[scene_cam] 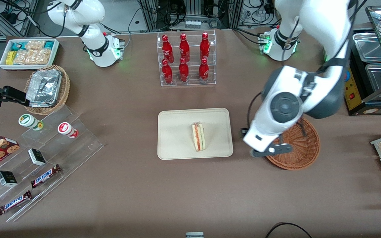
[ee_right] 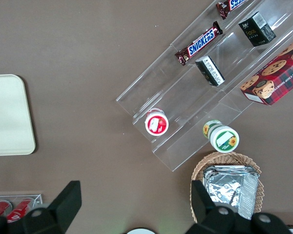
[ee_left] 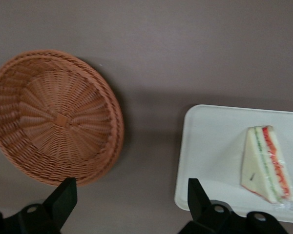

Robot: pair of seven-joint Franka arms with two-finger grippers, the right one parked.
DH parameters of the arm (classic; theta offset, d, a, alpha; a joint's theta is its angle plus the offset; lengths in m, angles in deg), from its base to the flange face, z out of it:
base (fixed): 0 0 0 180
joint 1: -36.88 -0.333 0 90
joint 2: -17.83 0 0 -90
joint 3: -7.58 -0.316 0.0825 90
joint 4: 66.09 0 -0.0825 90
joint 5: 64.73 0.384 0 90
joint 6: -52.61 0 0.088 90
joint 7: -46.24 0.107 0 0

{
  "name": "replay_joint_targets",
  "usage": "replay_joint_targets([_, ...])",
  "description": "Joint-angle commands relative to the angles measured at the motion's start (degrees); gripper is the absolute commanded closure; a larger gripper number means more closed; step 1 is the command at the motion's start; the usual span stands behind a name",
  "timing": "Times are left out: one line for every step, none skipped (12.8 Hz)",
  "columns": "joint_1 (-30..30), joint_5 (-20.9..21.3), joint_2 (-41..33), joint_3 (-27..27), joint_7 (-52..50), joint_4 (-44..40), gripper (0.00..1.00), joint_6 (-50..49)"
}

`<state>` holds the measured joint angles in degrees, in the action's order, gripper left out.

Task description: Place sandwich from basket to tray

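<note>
The sandwich (scene_cam: 198, 136) lies on the tray (scene_cam: 177, 145), a little toward the working arm's end of it, standing on its long edge with the red and green layers showing. The basket (scene_cam: 304, 150) beside the tray has nothing in it; its woven bottom is plainly visible from the wrist camera. The gripper (ee_left: 132, 207) hangs above the bare table between basket and tray, with its fingers (ee_left: 63, 197) spread wide and holding nothing. To my judgement the placing step is finished and the arm is in the retreat phase. The next move needs only to lift up and go away without touching the tray rim or the basket edge.
</note>
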<state>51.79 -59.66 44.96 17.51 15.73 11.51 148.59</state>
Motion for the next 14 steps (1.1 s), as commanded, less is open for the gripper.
replay_joint_targets([-4.1, -2.3, -5.8, 0.6, 7.3, 5.8, 0.00, -0.6])
replay_joint_targets([-5.7, -2.4, -7.7, 0.6, 10.0, 7.7, 0.00, -0.6])
replay_joint_targets([-7.3, -2.5, -9.4, 0.6, 12.9, 9.2, 0.00, -0.6])
replay_joint_targets([-8.8, -2.5, -10.7, 0.6, 15.4, 10.1, 0.00, -0.8])
replay_joint_targets([-9.9, -2.5, -11.8, 0.6, 17.3, 10.3, 0.00, -2.2])
replay_joint_targets([-10.9, -2.5, -12.8, 0.6, 19.0, 10.3, 0.00, -3.8])
replay_joint_targets([-11.5, -2.5, -14.5, 0.5, 21.1, 11.2, 0.00, -4.4])
replay_joint_targets([-12.5, -2.6, -17.4, 0.4, 24.0, 13.8, 0.00, -4.4])
replay_joint_targets([-14.1, -2.9, -19.4, 0.4, 26.2, 15.2, 0.00, -4.8])
replay_joint_targets([-15.4, -3.0, -21.0, 0.5, 28.2, 15.8, 0.00, -6.4])
replay_joint_targets([-16.3, -3.0, -21.9, 0.5, 30.1, 15.6, 0.00, -8.0])
replay_joint_targets([-16.8, -3.0, -22.6, 0.5, 31.8, 15.4, 0.00, -9.3])
replay_joint_targets([-17.4, -3.0, -23.6, 0.4, 32.6, 15.3, 0.00, -10.3])
replay_joint_targets([-17.7, -3.0, -24.7, 0.4, 33.2, 15.3, 0.00, -11.0])
